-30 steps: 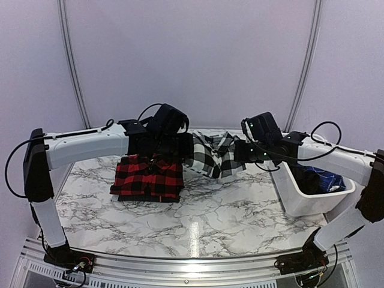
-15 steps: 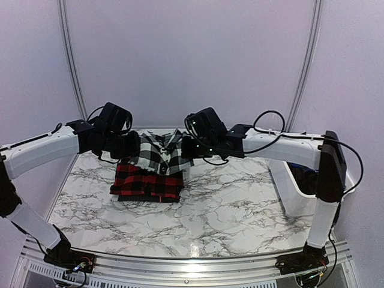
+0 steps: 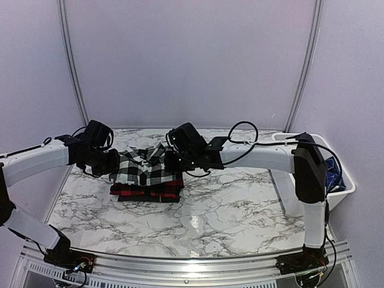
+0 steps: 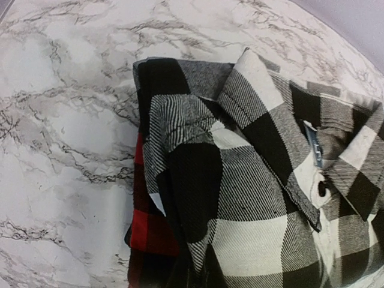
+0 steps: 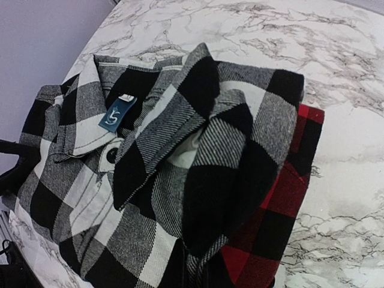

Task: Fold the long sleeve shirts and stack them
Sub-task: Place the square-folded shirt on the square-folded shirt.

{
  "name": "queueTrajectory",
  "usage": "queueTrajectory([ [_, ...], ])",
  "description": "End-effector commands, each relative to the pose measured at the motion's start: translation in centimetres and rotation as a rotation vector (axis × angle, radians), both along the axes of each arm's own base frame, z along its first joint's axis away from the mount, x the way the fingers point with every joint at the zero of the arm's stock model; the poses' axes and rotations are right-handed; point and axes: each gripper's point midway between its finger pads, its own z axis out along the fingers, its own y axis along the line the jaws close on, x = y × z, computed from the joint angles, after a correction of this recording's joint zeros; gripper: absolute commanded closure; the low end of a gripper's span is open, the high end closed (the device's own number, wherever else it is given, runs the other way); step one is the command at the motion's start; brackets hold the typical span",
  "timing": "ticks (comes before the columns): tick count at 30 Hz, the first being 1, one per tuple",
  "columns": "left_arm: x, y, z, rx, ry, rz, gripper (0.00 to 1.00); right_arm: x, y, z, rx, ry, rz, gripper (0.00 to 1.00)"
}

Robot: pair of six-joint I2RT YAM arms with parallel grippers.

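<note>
Top view: the black-and-white shirt [image 3: 143, 168] is held folded by both grippers just over the red shirt [image 3: 147, 192], left of centre on the marble table [image 3: 228, 204]. The red shirt shows only as a strip along the upper shirt's lower edge. The left gripper [image 3: 111, 162] is at the upper shirt's left edge and the right gripper [image 3: 173, 161] at its right edge, both still raised above the table. Their fingers are lost against the dark fabric, but both are shut, pinching the cloth. A white bin [image 3: 339, 193] stands at the right edge of the frame with something blue [image 3: 333, 171] in it.

Left wrist view: the black-and-white shirt [image 4: 252, 198] fills the right and lower centre, collar toward the upper right, with a button [image 4: 322, 189] and a small blue label [image 4: 313, 148] near the right edge. A folded layer bunches in the lower centre. The red shirt [image 4: 147, 231] peeks out beneath at lower left. Bare table [image 4: 66, 120] takes the left side. Dark fingertips show at the bottom centre, pinching the cloth.

Right wrist view: the black-and-white shirt [image 5: 174, 162] covers the centre and left, its collar open at upper left around a blue label [image 5: 117, 114] and a button [image 5: 111, 155]. The red shirt [image 5: 282, 210] sticks out under its right edge. The table [image 5: 336, 90] fills the upper and right parts. Dark fingertips show at the bottom centre here too.
</note>
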Motion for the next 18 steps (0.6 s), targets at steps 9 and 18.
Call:
queueTrajectory([
  [9,-0.4,1.7,-5.8,0.036,0.108,0.034,1.00,-2.6,-1.0,-3.7,0.009,0.088,0.007,0.78],
  [18,0.2,1.9,-4.2,0.036,0.062,0.035,0.78,-2.2,-2.5,-1.2,-0.026,0.028,-0.005,0.47],
])
